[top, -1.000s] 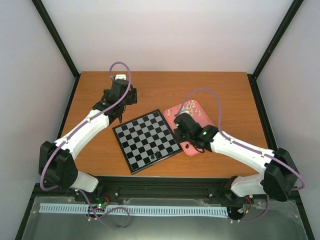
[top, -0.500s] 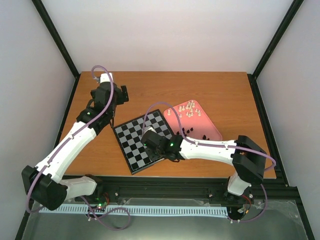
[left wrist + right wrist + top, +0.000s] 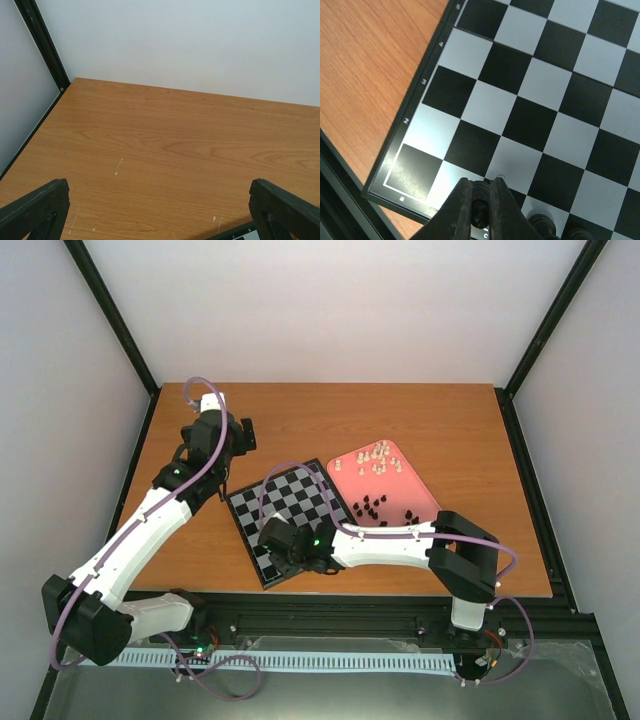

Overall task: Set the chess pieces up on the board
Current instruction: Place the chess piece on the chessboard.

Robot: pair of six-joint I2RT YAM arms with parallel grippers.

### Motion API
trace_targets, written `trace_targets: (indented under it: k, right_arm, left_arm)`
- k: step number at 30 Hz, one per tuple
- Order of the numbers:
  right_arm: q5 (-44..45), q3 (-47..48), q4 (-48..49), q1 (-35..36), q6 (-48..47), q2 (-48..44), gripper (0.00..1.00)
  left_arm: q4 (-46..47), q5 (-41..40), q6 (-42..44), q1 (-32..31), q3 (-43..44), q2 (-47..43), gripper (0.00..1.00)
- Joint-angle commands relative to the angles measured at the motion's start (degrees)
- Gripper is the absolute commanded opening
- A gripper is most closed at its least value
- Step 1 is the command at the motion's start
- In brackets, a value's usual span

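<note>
- Reaching across from the right in your top view, the right gripper (image 3: pixel 290 546) sits over the near-left corner of the board (image 3: pixel 300 495).
- Look at its wrist camera and you will see both fingers (image 3: pixel 462 207) drawn in tight on a black piece (image 3: pixel 480 200), pinching it between them.
- That black piece is in the board's edge row, about the third square from the corner, just above the border letter C. You cannot tell from either view whether its base touches the square.
- Two more black pieces (image 3: pixel 542 222) stand on the board just beside the held one, along the same edge row. They are partly cut off at the bottom of the wrist view.
- You will find the board lying at an angle on the wooden table (image 3: pixel 330 410), between the two arms, with one side just beside the pink tray (image 3: pixel 425 502).
- The other chess pieces lie in that tray: the cream-white pieces (image 3: pixel 378 458) are clustered at its far end, and a loose group of black ones (image 3: pixel 372 506) is nearer its middle.
- Your left gripper (image 3: pixel 240 433) hangs over the far-left part of the table, off the board's far-left side and apart from it.
- In the left wrist view its fingers (image 3: pixel 35 210) are spread wide, one at each bottom corner, with wood grain showing between them. A corner of the board just shows at the lower edge.
</note>
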Motion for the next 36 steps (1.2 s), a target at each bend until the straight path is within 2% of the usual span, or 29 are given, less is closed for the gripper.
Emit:
trace_targets:
  k: [1,26,36]
  right_arm:
    - [1.8,1.8,-1.5,0.3,0.9,1.0,0.03]
    - [2.9,-1.3,-2.0,0.5,2.4,1.4,0.03]
    - [3.4,-1.3,-1.9,0.6,2.6,2.1,0.09]
  left_arm:
    - [-0.1,-0.6,-0.4,-0.5,-0.1,-1.3,1.0]
    - [0.4,-0.4,-0.5,-0.4,-0.1,-0.4,1.0]
    - [0.4,-0.3,-0.2,-0.5,-0.1,-0.3,1.0]
